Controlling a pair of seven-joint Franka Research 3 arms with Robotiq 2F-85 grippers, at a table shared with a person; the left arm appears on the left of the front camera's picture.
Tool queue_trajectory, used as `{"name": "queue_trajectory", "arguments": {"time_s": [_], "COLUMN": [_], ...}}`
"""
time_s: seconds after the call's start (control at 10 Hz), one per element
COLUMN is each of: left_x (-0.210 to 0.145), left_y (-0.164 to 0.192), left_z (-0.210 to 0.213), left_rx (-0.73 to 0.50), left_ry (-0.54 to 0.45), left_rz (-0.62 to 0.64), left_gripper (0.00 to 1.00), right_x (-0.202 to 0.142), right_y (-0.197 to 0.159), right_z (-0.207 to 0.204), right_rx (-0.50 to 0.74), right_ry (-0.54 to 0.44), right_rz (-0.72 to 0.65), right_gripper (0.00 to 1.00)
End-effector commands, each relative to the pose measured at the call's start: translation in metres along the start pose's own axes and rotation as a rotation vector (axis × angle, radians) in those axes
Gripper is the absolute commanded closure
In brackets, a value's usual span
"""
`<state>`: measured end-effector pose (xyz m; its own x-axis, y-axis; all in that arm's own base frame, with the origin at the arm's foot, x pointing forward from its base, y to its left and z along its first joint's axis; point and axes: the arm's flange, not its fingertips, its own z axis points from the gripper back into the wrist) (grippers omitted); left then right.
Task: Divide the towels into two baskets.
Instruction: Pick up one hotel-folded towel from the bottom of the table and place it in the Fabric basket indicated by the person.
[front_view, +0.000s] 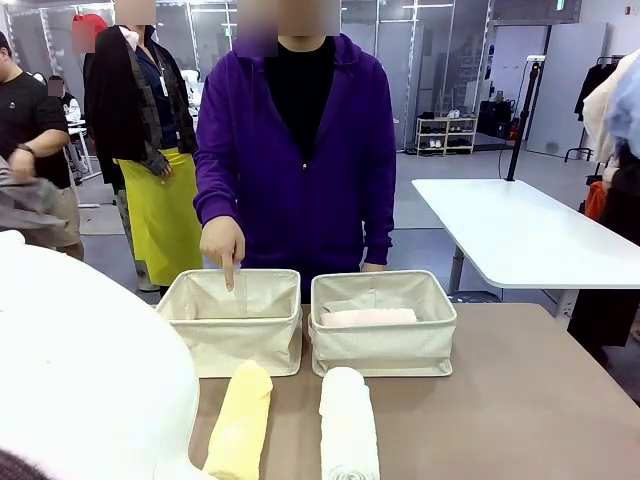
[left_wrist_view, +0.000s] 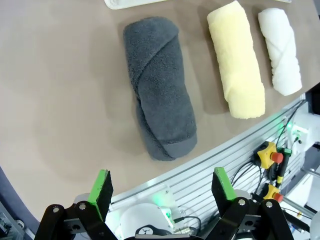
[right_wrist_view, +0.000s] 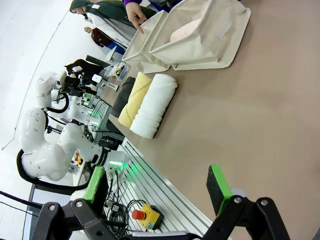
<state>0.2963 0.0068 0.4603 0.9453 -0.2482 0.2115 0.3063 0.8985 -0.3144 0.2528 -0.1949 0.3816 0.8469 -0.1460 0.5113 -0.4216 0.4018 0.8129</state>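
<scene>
Two cream baskets stand side by side on the brown table: the left basket (front_view: 232, 345) and the right basket (front_view: 382, 350). A pale pink towel (front_view: 368, 318) lies in the right one. The person's hand (front_view: 224, 245) points a finger down into the left basket. In front of the baskets lie the pale yellow towel (front_view: 240, 420) and the white towel (front_view: 349, 428). The dark grey towel (left_wrist_view: 160, 95) lies beside the yellow towel (left_wrist_view: 236, 60) and the white towel (left_wrist_view: 280, 50). My left gripper (left_wrist_view: 162, 186) hangs open above the table's near edge, short of the grey towel. My right gripper (right_wrist_view: 156, 182) is open and holds nothing, well back from the towels.
The left arm's white body (front_view: 90, 370) covers the table's near left part. An aluminium rail with emergency stop buttons (left_wrist_view: 270, 155) runs along the near table edge. A white table (front_view: 520, 235) stands behind at the right. Bare brown tabletop (front_view: 540, 400) lies right of the baskets.
</scene>
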Motion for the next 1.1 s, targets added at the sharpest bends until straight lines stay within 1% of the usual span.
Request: {"name": "queue_trajectory", "arguments": {"time_s": [0.0, 0.2, 0.3, 0.4, 0.7, 1.0], "left_x": [0.000, 0.000, 0.010, 0.022, 0.047, 0.045], "left_y": [-0.001, 0.000, 0.003, 0.002, -0.016, -0.025], "left_z": [0.000, 0.000, -0.009, -0.018, -0.039, -0.059], "left_rx": [0.000, 0.000, 0.030, 0.028, 0.056, 0.037], "left_ry": [0.000, 0.000, 0.012, 0.033, 0.089, 0.144], "left_rz": [-0.002, 0.000, -0.011, -0.031, -0.088, -0.078], "left_gripper": [0.00, 0.00, 0.00, 0.00, 0.00, 0.00], "right_x": [-0.001, -0.001, -0.001, -0.001, -0.001, -0.001], "right_y": [0.005, 0.005, 0.005, 0.005, 0.005, 0.005], "right_z": [0.002, 0.002, 0.002, 0.002, 0.002, 0.002], "right_rx": [0.007, 0.007, 0.007, 0.007, 0.007, 0.007], "right_ry": [-0.002, -0.002, -0.002, -0.002, -0.002, -0.002], "right_rz": [0.003, 0.003, 0.003, 0.003, 0.003, 0.003], "right_gripper": [0.00, 0.00, 0.00, 0.00, 0.00, 0.00]}}
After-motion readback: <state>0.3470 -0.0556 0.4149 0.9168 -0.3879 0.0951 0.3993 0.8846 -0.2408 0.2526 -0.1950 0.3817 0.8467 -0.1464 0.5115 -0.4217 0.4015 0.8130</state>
